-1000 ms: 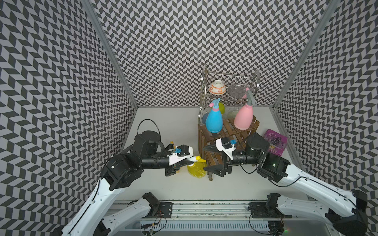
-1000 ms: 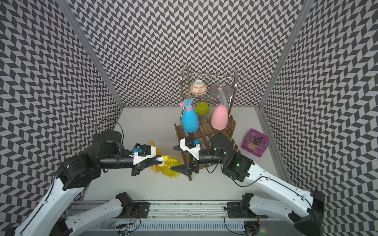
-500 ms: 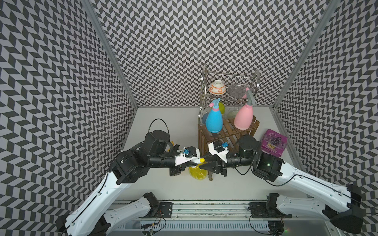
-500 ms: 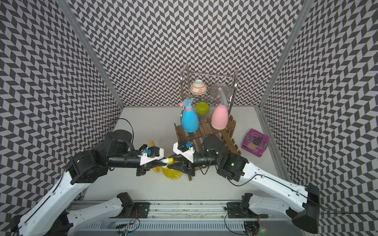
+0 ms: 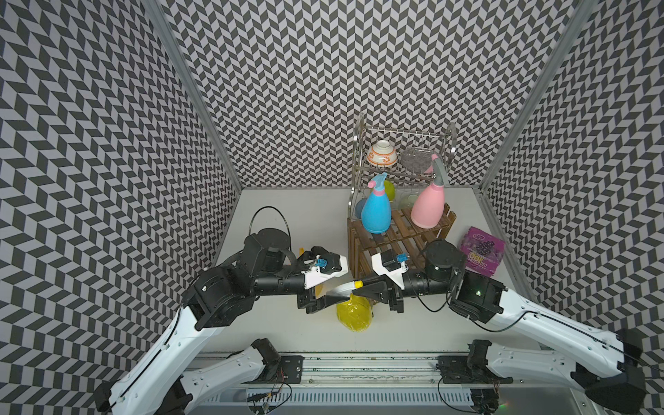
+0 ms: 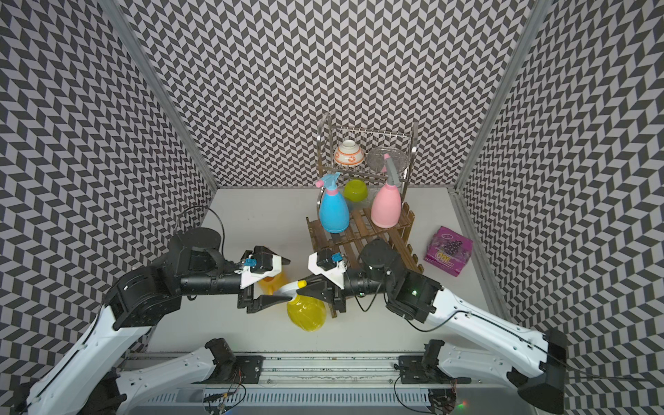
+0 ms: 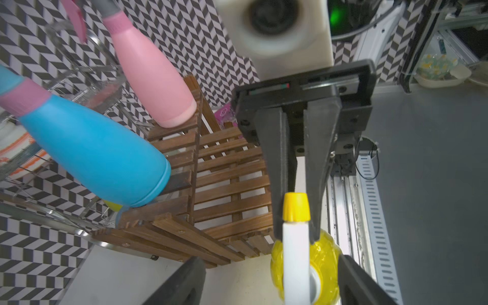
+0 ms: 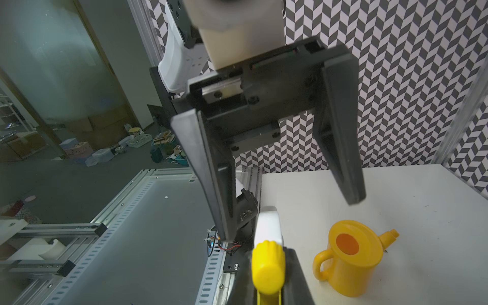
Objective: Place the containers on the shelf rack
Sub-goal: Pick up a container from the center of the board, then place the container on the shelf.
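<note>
The translucent yellow spray bottle (image 5: 354, 316) hangs by its white head, which my right gripper (image 5: 366, 289) is shut on, just in front of the brown slatted shelf rack (image 5: 399, 233). In the left wrist view the right fingers (image 7: 280, 169) clamp that head below its yellow nozzle tip (image 7: 295, 207). My left gripper (image 6: 284, 278) faces it, open, its fingers either side of the head without touching. The blue spray bottle (image 5: 375, 212) and pink spray bottle (image 5: 427, 208) stand on the rack. The yellow watering can (image 8: 351, 258) stands on the table under my left gripper.
Behind the shelf rack stands a steel wire dish rack (image 5: 402, 143) holding an orange-patterned bowl (image 5: 381, 153), with a green bowl (image 6: 355, 189) lower down. A purple packet (image 5: 479, 251) lies to the right of the shelf rack.
The two arms came together over the yellow spray bottle. My right gripper closed on its white head, and then my left gripper let go and opened wide.
</note>
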